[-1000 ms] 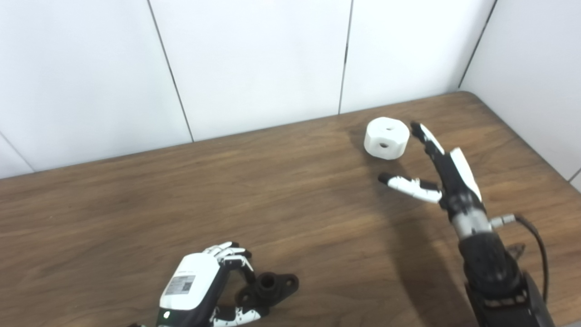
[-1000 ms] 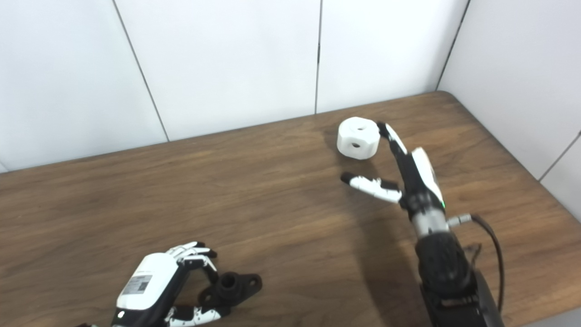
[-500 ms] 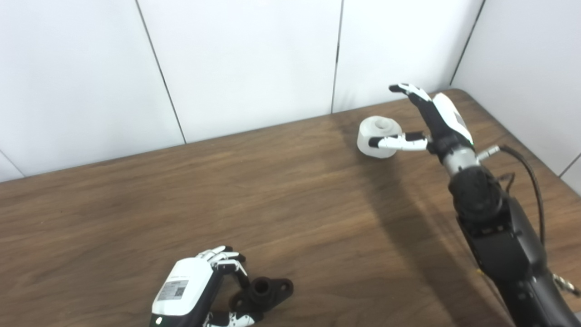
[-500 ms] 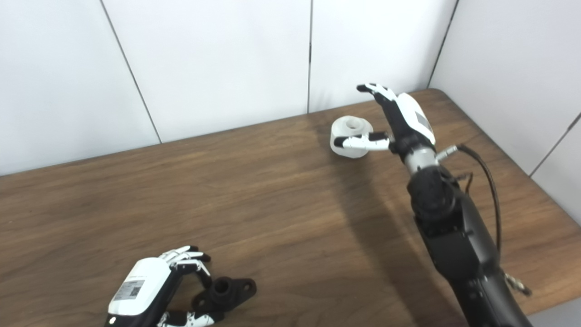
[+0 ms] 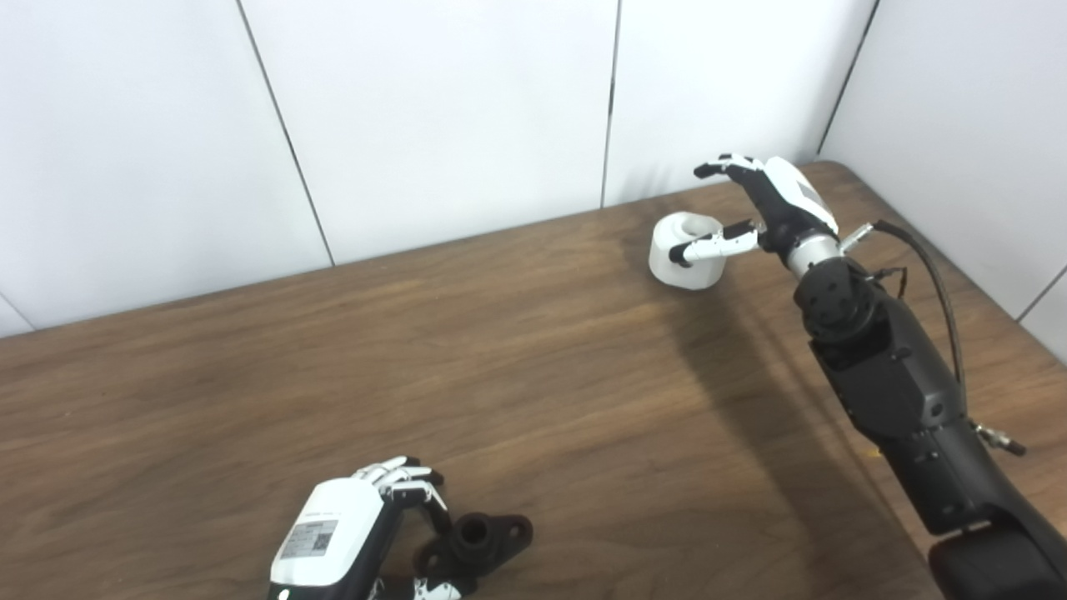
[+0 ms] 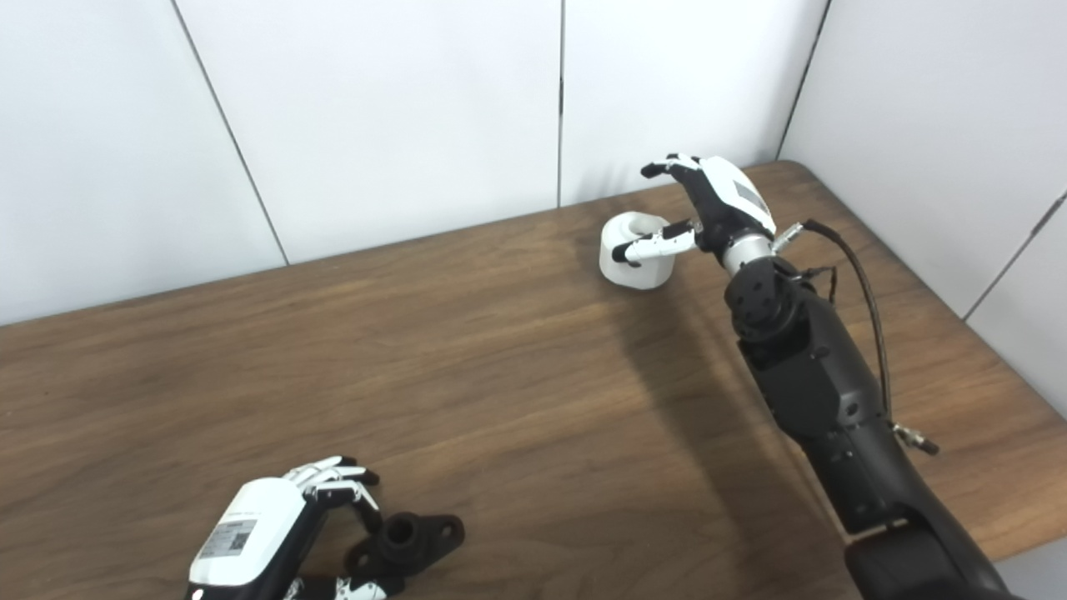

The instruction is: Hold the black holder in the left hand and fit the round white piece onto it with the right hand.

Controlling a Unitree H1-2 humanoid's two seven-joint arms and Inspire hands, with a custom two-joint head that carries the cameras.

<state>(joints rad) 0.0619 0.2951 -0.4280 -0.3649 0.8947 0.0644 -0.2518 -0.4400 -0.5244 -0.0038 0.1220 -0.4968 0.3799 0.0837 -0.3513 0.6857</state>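
black holder [image 5: 477, 542]: lying on the wooden table [image 5: 533, 358] at the near edge, well apart from the white piece
left hand [image 5: 346, 533]: curling around the holder, fingers close beside it; whether it is truly gripping, i cannot tell
round white piece [image 5: 685, 250]: sitting at the table's far right, not lifted
right hand [image 5: 763, 208]: spreading wide over the piece, thumb lying across its front, not closed on it
progress: early, i am judging; grasping, carrying and fitting are all left
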